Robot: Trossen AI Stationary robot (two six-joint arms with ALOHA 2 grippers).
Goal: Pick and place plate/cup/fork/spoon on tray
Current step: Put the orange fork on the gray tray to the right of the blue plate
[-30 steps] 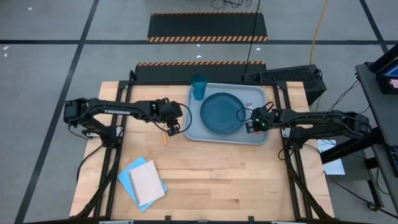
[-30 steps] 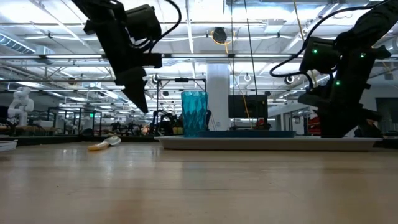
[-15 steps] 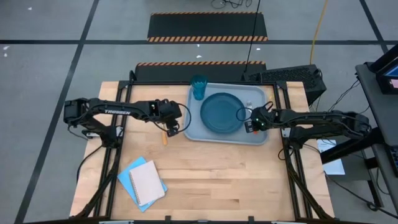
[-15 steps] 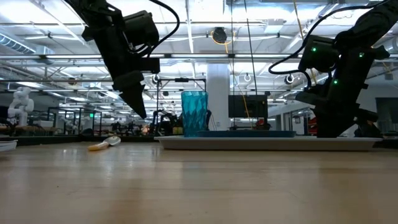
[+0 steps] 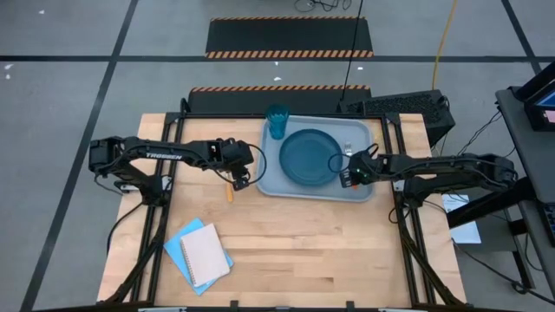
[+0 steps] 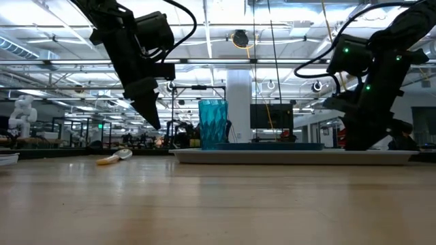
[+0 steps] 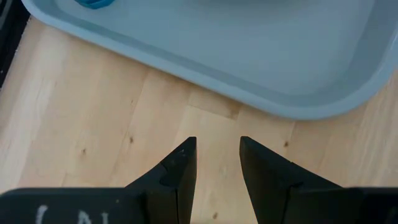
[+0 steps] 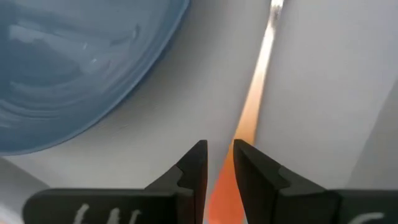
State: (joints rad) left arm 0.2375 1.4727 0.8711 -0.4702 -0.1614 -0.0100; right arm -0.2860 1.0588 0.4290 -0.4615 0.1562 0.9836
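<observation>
Yellow-handled spoon (image 5: 229, 191) lay on the worktop (image 5: 286, 251) beneath the left claw (image 5: 240, 182), whose fingers stood apart and empty. Plate (image 5: 310, 156) and cup (image 5: 277, 121) sat on the tray (image 5: 270, 184). Right claw (image 8: 217, 163) held the fork (image 8: 254, 106) narrowly, over the tray floor; next, probably release it.

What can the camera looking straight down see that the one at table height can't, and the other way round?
Only the high view shows the notebooks whole, the plate as a full round disc, and how the tray sits on the table. Only the low view shows the room behind and that the left gripper hangs above the wood. Both show the cup, the tray, the spoon off the tray, and the right gripper down at the tray.
</observation>
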